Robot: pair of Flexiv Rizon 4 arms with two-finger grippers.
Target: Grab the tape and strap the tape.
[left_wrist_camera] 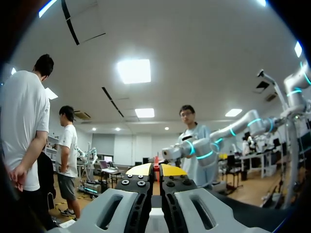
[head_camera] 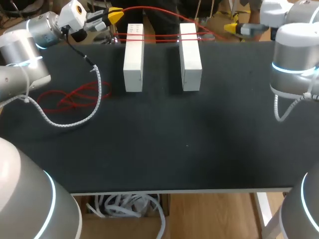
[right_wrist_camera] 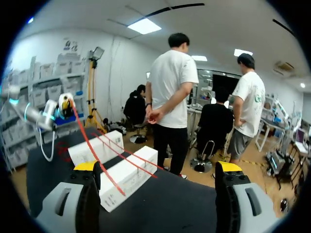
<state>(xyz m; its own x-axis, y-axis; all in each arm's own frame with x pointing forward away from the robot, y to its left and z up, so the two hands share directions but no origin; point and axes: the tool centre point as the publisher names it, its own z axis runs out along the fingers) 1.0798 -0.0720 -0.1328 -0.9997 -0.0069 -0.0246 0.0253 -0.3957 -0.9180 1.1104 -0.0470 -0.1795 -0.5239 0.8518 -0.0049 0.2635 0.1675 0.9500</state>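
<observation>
In the head view, the red tape (head_camera: 162, 37) crosses the far ends of two white boxes (head_camera: 133, 57) on the black table (head_camera: 174, 149), with loose coils at the table's left. The left gripper (head_camera: 112, 15) and right gripper (head_camera: 232, 27) sit at the far corners. In the left wrist view, the left gripper's fingers are nearly closed on a red sliver, apparently the tape. In the right wrist view, the right gripper is spread wide and holds nothing, with the tape over the boxes ahead of it.
</observation>
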